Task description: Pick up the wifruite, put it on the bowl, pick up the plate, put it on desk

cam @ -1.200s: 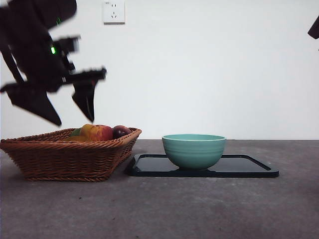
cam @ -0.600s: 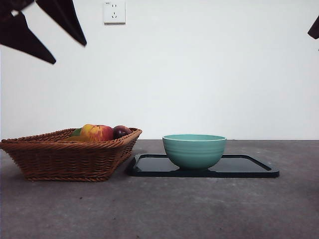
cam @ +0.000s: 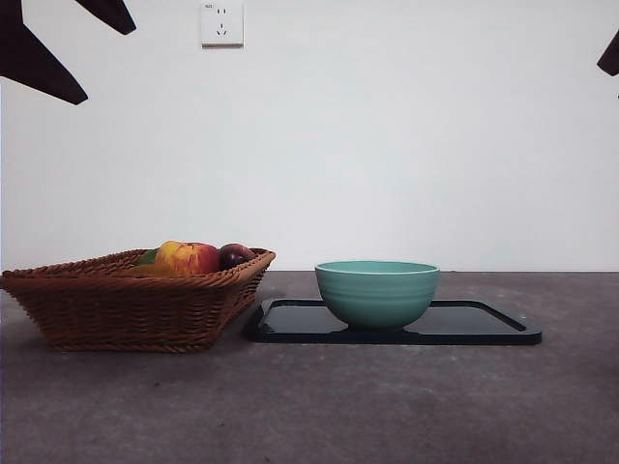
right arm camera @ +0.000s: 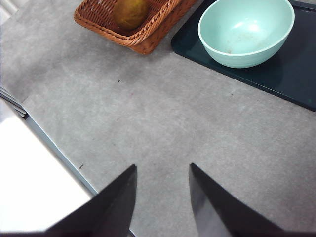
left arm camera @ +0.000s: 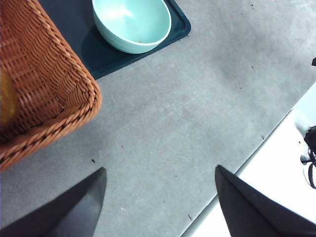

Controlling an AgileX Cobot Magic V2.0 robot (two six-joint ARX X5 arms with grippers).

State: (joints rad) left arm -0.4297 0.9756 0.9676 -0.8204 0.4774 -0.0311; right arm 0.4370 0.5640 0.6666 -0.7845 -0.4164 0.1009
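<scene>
The left gripper [cam: 73, 48] hangs high at the far left above the wicker basket [cam: 135, 304], jaws spread and holding nothing. From the front an apple [cam: 189, 257], a dark round fruit [cam: 235, 255] and something green show over the basket's rim; the right wrist view alone shows a brownish oval fruit [right arm camera: 131, 12] inside, whether the wifruite I cannot tell. Right of the basket, the empty bowl [cam: 376, 292] sits on the dark tray [cam: 484, 324]. Bare desk [cam: 319, 406] lies open nearer. The right gripper [right arm camera: 160, 197] waits with jaws parted and empty.
</scene>
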